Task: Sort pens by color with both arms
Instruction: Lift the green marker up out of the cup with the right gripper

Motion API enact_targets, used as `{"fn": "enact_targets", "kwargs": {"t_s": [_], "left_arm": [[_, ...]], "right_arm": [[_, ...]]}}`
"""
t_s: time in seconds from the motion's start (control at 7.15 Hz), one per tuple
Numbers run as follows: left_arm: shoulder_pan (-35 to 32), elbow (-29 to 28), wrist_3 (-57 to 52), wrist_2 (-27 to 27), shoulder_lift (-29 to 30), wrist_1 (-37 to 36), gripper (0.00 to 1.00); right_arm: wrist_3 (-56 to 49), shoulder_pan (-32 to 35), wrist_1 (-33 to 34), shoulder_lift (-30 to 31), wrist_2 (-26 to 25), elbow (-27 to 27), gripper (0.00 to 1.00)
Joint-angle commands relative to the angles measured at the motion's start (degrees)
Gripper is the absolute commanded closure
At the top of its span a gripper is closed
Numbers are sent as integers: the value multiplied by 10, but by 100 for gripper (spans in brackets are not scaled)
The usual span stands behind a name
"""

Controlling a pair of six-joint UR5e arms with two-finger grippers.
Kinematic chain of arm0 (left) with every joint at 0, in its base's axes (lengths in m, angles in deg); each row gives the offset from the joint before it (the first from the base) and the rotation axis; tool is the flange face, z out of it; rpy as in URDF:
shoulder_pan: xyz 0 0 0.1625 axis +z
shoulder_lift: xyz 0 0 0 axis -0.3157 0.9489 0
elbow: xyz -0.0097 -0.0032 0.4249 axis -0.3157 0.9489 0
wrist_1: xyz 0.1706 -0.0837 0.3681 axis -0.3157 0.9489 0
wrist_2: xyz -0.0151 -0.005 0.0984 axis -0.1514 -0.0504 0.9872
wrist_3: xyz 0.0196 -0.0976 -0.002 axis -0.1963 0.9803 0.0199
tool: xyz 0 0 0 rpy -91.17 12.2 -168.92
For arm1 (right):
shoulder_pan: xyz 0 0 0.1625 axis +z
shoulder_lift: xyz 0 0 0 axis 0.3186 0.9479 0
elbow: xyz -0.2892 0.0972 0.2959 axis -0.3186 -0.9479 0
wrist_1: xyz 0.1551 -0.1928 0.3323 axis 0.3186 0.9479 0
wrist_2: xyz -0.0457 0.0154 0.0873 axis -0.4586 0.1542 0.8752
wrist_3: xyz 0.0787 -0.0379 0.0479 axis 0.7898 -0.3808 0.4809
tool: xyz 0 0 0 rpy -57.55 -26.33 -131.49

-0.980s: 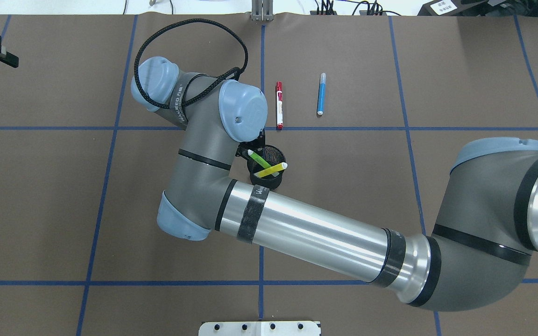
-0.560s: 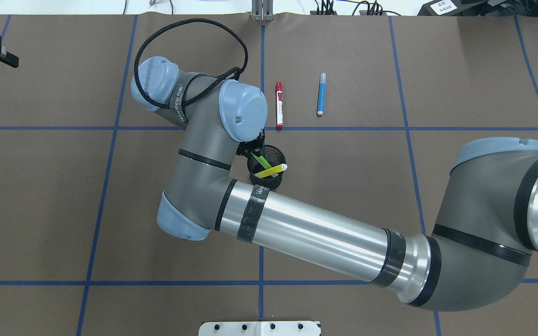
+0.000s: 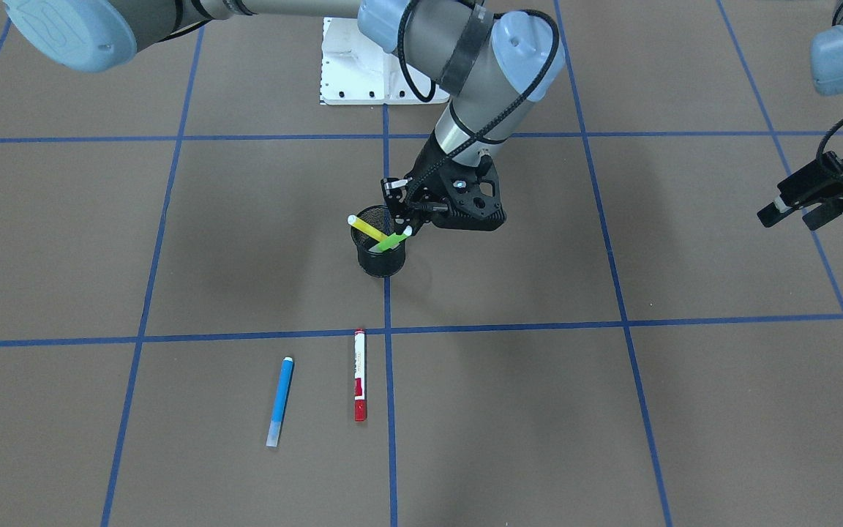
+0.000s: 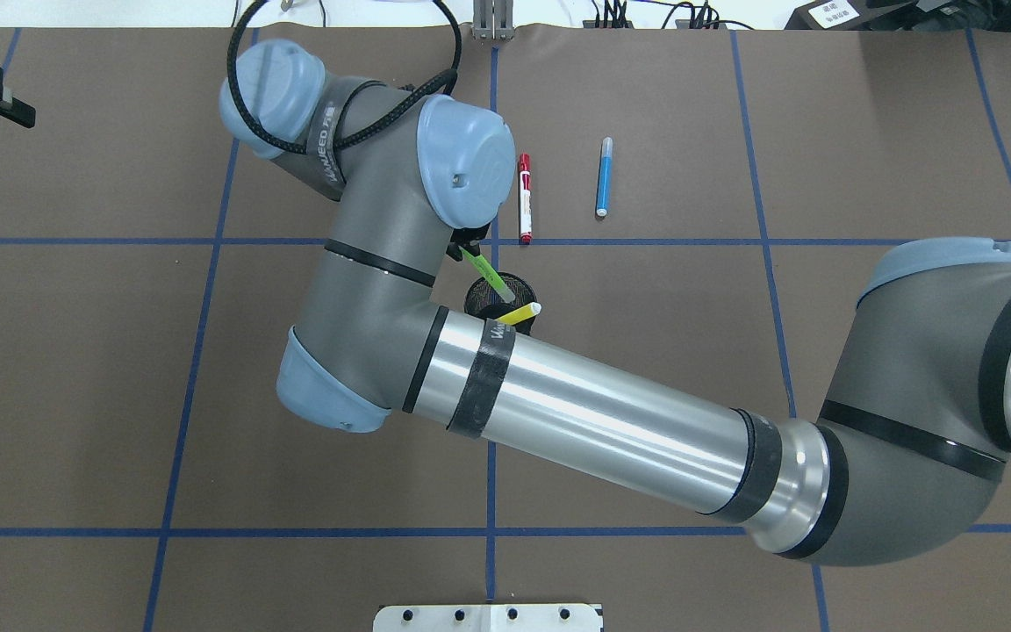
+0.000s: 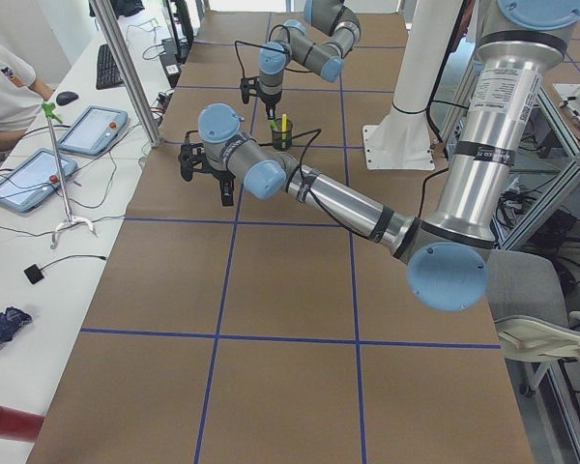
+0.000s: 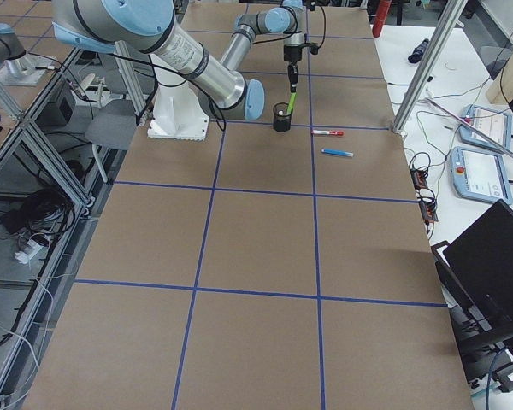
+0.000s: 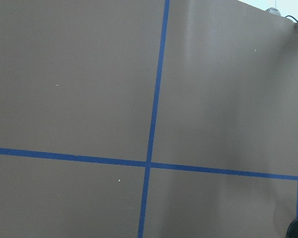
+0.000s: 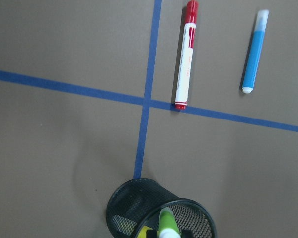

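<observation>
Green pen (image 4: 488, 274) clamped in right gripper (image 4: 464, 252), lower end in cup (image 3: 381, 263) beside yellow pen (image 3: 365, 228); red pen (image 3: 360, 375), blue pen (image 3: 281, 401) flat on table (image 3: 612, 410); left gripper (image 3: 791, 214) spread, empty.

A black mesh cup (image 3: 381, 265) stands upright on the brown bench (image 3: 612, 410), just below the right tool (image 3: 408, 219). Blue tape lines (image 3: 502, 322) grid the bench, two crossing near the cup. A white base plate (image 3: 348, 66) lies well behind the tool, on the robot's side of the bench.
</observation>
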State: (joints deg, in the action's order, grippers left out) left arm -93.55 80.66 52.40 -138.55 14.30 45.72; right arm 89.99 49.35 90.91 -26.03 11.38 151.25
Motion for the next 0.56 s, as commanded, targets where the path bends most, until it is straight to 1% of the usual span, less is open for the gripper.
{"fn": "enact_targets", "kwargs": {"t_s": [0.0,0.14,0.42], "left_arm": [[1,-3,0,0,0,0,1],[1,-5,0,0,0,1,1],[2,-5,0,0,0,1,1]], "right_arm": [[-2,14,9,-2,-78,66,100],[-3,15,-6,2,-106,83,100],[9,17,-182,45,-170,81,100]]}}
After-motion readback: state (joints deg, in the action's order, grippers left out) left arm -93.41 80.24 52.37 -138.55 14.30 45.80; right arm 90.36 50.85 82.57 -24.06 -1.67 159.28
